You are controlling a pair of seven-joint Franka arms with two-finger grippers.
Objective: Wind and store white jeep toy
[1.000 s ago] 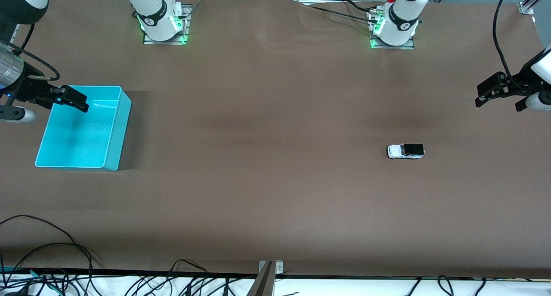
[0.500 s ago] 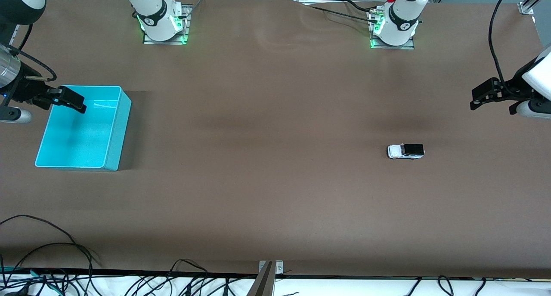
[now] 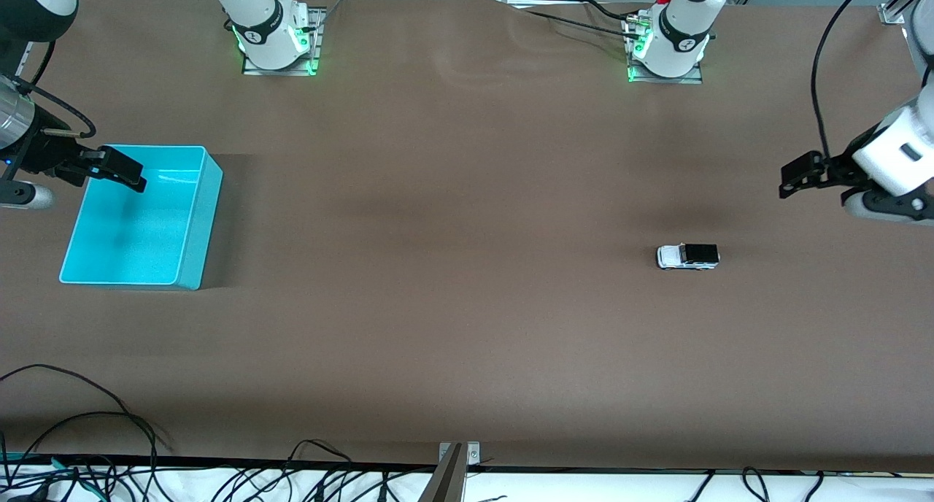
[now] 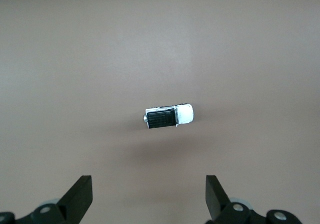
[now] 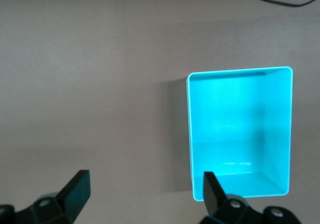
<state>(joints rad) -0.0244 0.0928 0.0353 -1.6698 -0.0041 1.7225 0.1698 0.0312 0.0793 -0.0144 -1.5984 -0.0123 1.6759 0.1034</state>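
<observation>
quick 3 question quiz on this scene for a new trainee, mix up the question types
1. True or false: the white jeep toy lies inside the turquoise bin.
2. Which gripper hangs over the table toward the jeep's end? A) left gripper B) right gripper
3. Fill in: both grippers are ____ and hold nothing.

Key
1. False: it stands on the bare table, and the bin holds nothing.
2. A; the right gripper is high over the bin's end of the table.
3. open

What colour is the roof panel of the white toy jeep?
Black; the jeep shows it best in the left wrist view.
</observation>
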